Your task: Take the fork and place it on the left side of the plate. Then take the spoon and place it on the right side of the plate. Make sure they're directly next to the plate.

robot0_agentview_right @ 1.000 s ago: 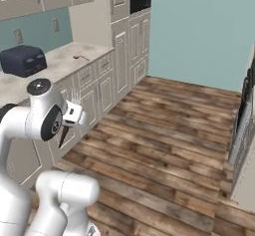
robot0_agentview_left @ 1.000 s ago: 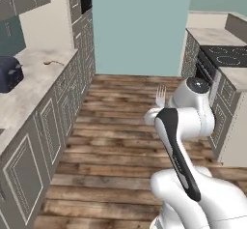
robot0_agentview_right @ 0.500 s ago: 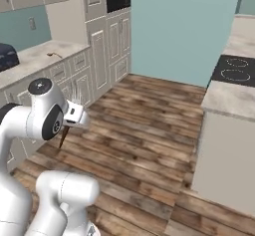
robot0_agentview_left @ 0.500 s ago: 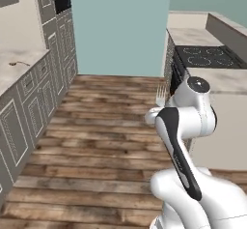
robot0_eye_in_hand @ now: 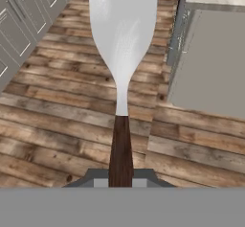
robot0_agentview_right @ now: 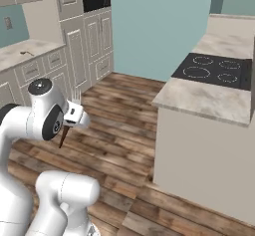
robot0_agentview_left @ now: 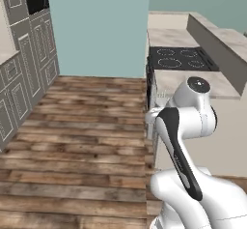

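So the gripper [robot0_agentview_right: 74, 114] is clamped on the fork [robot0_eye_in_hand: 122, 53] by its dark handle. The pale tines stick straight out past the fingertips, up in the air over the wood floor [robot0_eye_in_hand: 57, 120], near the stove counter [robot0_agentview_right: 209, 98].

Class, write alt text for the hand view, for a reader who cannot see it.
A fork with pale silvery tines and a dark brown handle points away from the camera, held at its handle by the tool. Behind it lie a wooden plank floor, grey cabinets and a pale counter side.
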Available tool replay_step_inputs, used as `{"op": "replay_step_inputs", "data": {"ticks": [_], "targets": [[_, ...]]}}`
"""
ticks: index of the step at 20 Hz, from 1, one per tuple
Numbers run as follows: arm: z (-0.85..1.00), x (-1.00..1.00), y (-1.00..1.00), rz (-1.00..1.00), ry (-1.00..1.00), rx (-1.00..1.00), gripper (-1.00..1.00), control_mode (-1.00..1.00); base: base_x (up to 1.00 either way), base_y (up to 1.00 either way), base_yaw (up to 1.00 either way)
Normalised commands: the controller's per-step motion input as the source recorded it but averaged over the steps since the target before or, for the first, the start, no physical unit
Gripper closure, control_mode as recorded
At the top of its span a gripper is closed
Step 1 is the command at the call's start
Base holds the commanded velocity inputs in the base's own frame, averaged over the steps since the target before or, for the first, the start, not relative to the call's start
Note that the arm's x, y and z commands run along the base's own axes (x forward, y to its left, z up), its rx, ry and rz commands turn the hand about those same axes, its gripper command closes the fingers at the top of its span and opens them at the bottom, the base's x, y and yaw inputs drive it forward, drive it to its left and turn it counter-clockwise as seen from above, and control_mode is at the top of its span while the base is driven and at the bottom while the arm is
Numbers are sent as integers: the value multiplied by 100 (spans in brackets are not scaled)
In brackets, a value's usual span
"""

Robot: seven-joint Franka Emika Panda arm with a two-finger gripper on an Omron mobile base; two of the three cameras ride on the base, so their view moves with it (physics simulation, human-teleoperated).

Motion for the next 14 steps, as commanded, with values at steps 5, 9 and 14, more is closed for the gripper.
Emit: {"op": "replay_step_inputs", "data": {"ticks": [5,9,14], "targets": [[0,0,0,0,0,0,100,100,19,-100,1],[0,0,0,0,0,0,100,100,12,-100,1],[0,0,0,0,0,0,100,100,10,-100,1]]}}
